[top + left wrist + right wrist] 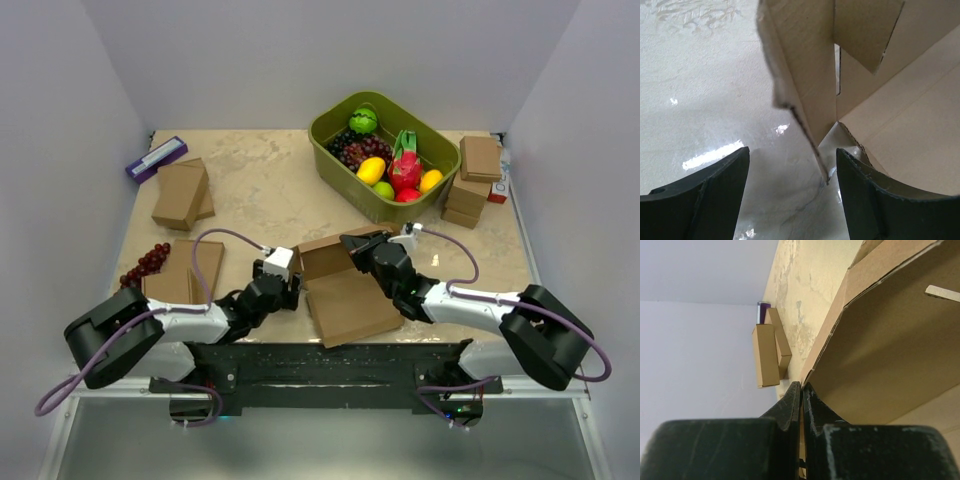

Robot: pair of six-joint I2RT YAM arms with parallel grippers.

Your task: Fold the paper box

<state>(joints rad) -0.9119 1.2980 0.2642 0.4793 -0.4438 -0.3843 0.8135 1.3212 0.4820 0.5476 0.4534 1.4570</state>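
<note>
My right gripper (801,386) pinches a thin raised flap of the paper box (345,300), matte creased brown cardboard at six o'clock on the marble table (260,190). My left gripper (792,156), at its nine o'clock, gapes around a fibrous upright edge.

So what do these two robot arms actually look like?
Both the left arm and right arm have bulky black joints linked by white tubular segments, with a looping mauve cable along each. A small white block sits near each wrist. The left gripper and right gripper end in two matte black, slightly scuffed fingers.
</note>
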